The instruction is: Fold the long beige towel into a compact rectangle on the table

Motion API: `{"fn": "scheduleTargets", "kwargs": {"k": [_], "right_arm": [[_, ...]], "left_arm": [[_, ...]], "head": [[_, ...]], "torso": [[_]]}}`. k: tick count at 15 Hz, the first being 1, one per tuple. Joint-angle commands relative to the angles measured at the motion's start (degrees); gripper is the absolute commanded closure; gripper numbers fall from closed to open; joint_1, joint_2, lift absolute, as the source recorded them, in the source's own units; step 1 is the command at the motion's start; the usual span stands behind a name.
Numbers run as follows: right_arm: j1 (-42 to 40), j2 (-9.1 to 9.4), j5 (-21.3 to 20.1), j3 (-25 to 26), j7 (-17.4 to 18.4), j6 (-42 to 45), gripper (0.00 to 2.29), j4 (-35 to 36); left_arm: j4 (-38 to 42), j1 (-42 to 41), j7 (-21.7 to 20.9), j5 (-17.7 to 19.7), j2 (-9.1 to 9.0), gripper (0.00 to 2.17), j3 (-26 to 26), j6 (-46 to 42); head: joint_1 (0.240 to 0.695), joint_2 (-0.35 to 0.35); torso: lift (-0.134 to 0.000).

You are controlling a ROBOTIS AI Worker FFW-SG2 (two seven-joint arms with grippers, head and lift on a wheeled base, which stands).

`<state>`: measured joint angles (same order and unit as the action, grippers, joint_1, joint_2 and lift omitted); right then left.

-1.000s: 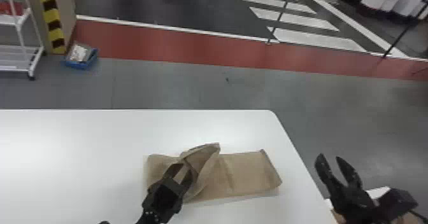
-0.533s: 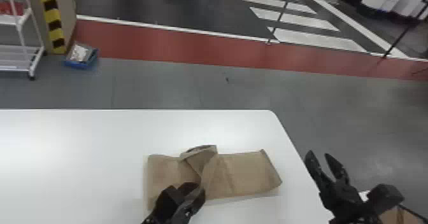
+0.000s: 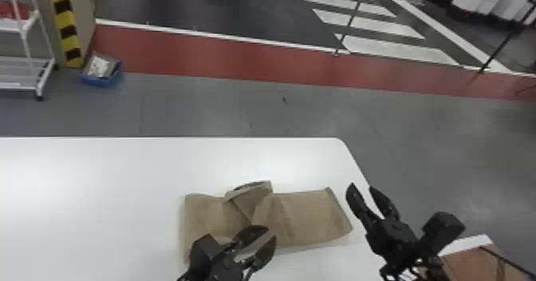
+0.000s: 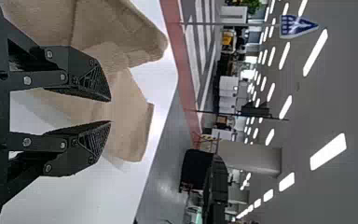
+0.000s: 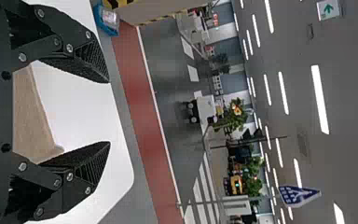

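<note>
The long beige cloth towel point(image 3: 311, 216) lies across the smooth white table point(image 3: 99, 180), near its right-hand rounded corner. Both ends are fairly flat, while the middle is creased, with a loose flap point(image 3: 249, 198) standing up a little along the far side.

The black two-fingered left gripper point(image 3: 271, 232) is at the towel's near side, left of its right-hand end — its fingers parted, nothing between them. From the left wrist, the left gripper point(image 4: 110, 111) shows a modest gap, with beige cloth beyond the tips and the bunched part off to one side. Whether a finger brushes the cloth, I cannot tell.

The black two-fingered right gripper point(image 3: 361, 185) hangs by the table's right edge, just beyond the towel's right end and apart from it. From the right wrist, the right gripper point(image 5: 109, 112) stands wide open and empty — part of the towel is seen through the gap.
</note>
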<state>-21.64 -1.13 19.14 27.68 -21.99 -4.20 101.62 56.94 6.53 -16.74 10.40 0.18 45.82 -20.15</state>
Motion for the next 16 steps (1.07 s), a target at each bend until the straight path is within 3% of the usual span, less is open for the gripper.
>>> {"fn": "scheduleTargets", "kwargs": {"k": [1, 2, 4, 7, 10, 16], "right_arm": [[-0.7, 0.42, -0.6, -5.8, 1.9, -5.4, 0.49, 5.6], [-0.5, 0.34, -1.7, -8.5, 3.3, -9.5, 0.48, 7.7], [2.4, 0.16, -8.2, -14.9, 4.9, -18.6, 0.48, 9.3], [7.2, 0.16, -15.4, -20.4, 4.9, -29.7, 0.49, 8.9], [10.0, -0.1, -18.7, -24.0, 4.9, -37.1, 0.49, 8.2], [9.2, -0.19, -21.3, -23.9, 8.1, -36.4, 0.49, 10.8]], "left_arm": [[1.3, -0.6, 1.4, 0.0, -0.32, 0.84, -0.6, -1.9], [1.3, -0.9, 3.2, -0.1, -0.32, 0.84, -0.6, -2.9], [1.3, -1.3, 7.1, -0.6, -0.32, 0.84, -0.6, -5.7], [4.9, -3.1, 8.3, -0.6, 2.2, 0.84, -2.0, -5.9], [7.8, -4.4, 8.4, -0.9, 4.04, 0.84, -2.1, -5.4], [7.8, -4.9, 8.7, -1.3, 4.75, 0.84, -2.1, -5.6]], "head": [[0.695, -0.35], [0.695, -0.35], [0.695, -0.35], [0.695, -0.35], [0.695, -0.35], [0.695, -0.35]], "torso": [[0.0], [0.0], [0.0], [0.0], [0.0], [0.0]]}}
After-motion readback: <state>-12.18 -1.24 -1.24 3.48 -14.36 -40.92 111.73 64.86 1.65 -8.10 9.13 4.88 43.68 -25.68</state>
